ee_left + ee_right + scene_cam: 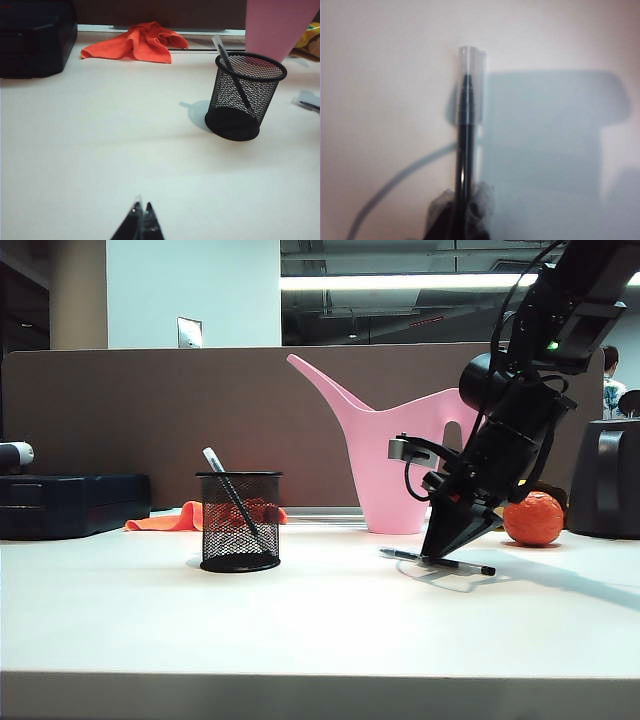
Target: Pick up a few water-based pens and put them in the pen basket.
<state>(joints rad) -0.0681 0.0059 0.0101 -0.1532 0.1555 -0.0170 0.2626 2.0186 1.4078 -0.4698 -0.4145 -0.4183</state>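
On table, right claw apparently grips pen; left claw closed

Left tool closed, near pen basket with 1 pen.

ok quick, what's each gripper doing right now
Left gripper: shut, empty, hanging over bare table short of the pen basket.
Right gripper: shut on the pen lying on the table.
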